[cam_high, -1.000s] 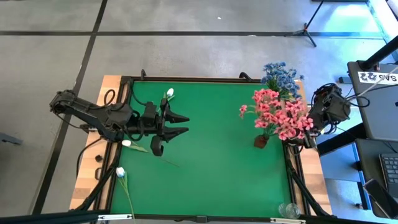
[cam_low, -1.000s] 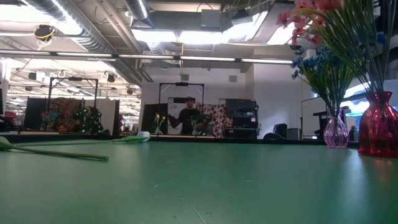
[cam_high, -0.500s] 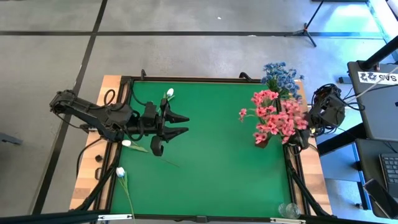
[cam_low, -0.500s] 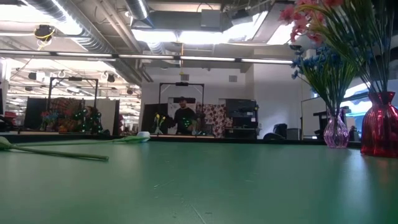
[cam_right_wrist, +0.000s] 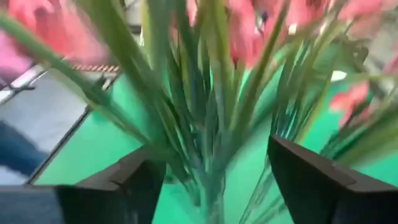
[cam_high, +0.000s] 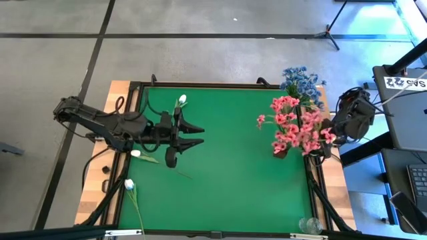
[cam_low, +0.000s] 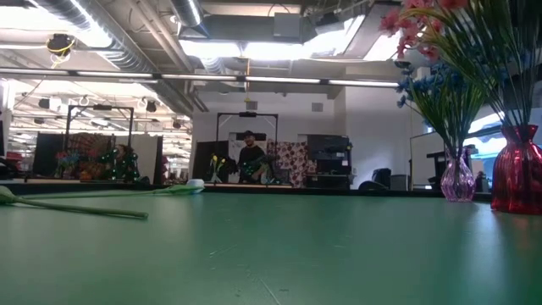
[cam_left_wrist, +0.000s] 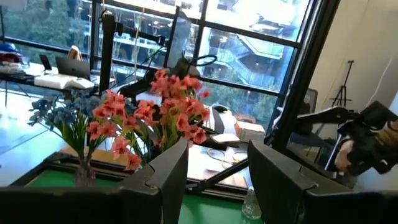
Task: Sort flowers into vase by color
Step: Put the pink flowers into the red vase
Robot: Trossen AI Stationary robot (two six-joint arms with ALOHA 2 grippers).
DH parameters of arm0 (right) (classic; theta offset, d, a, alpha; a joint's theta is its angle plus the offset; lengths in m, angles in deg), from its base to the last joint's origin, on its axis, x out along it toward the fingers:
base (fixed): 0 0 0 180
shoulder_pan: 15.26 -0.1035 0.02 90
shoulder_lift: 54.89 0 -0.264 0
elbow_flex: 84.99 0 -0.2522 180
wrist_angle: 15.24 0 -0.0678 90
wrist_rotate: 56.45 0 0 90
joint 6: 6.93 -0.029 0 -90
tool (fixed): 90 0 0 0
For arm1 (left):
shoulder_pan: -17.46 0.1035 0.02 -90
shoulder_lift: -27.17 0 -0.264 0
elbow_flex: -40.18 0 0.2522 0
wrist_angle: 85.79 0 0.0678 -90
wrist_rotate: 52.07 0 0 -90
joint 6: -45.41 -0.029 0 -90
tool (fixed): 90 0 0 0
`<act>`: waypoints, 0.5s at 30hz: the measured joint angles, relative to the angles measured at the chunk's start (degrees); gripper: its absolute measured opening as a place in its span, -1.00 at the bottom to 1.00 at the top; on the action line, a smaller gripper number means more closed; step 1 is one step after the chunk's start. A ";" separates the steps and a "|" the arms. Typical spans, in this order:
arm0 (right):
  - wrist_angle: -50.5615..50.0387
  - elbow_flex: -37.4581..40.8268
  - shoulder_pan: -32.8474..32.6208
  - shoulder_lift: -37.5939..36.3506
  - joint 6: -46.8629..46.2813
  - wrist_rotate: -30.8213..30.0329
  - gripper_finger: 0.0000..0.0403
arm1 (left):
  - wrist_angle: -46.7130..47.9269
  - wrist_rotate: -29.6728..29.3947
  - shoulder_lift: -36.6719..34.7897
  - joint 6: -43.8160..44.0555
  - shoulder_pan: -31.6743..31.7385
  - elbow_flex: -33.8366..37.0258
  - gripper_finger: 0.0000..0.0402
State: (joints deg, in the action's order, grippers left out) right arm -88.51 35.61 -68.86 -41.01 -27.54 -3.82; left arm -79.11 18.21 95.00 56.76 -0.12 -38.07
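Note:
Pink flowers [cam_high: 297,128] stand in a red vase [cam_low: 517,172] at the table's right edge. Blue flowers [cam_high: 301,80] fill a pinkish glass vase [cam_low: 457,180] behind them. My right gripper [cam_right_wrist: 214,180] is open at the pink bunch, one finger on either side of the green stems [cam_right_wrist: 205,118], which stand free in the gap. Three white flowers lie flat on the mat: one at the far left [cam_high: 181,100], one under my left arm [cam_high: 136,153] and one near the front [cam_high: 129,185]. My left gripper [cam_high: 197,134] hovers open and empty over the table's left half.
A small clear glass vase [cam_high: 308,225] stands at the table's near right corner. The green mat [cam_high: 233,173] lies bare between the two arms. A black frame [cam_high: 200,85] rims the mat. A person [cam_low: 248,158] stands far off in the room.
My right gripper has opened and let go of the pink stems. The pink bunch has swung back a little toward the table's middle and now stands on its own in the red vase.

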 joint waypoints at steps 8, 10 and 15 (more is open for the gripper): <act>-11.98 -3.63 0.00 4.06 -12.04 8.55 0.54 | 4.65 1.58 -0.49 1.39 0.83 0.00 -0.19; -14.43 -3.88 0.00 4.48 -14.49 10.87 0.54 | 7.67 3.68 -1.32 1.56 1.88 0.02 -0.19; -19.41 -3.94 0.00 4.79 -21.72 17.32 0.54 | 12.19 10.74 -1.57 1.34 5.74 0.04 -0.19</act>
State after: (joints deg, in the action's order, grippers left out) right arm -107.92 31.66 -68.86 -36.22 -49.26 13.51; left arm -66.92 28.95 93.43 58.10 5.62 -38.02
